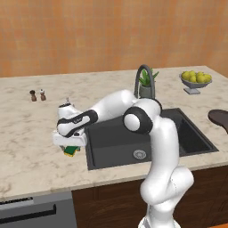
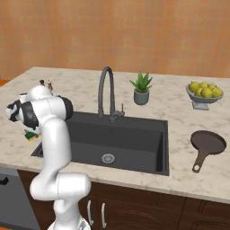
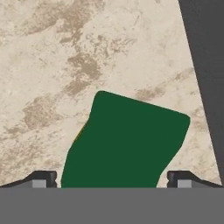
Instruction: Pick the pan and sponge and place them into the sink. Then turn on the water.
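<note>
Since the sponge looked soft and light, gripping its long sides made sense; fingers sat open around it at 6 o'clock, nothing held.

Kitchen: sink, marble counter

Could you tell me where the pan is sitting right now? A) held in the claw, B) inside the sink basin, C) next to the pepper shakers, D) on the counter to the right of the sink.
D: the pan lies on the counter right of the sink, below the fruit bowl.
</note>
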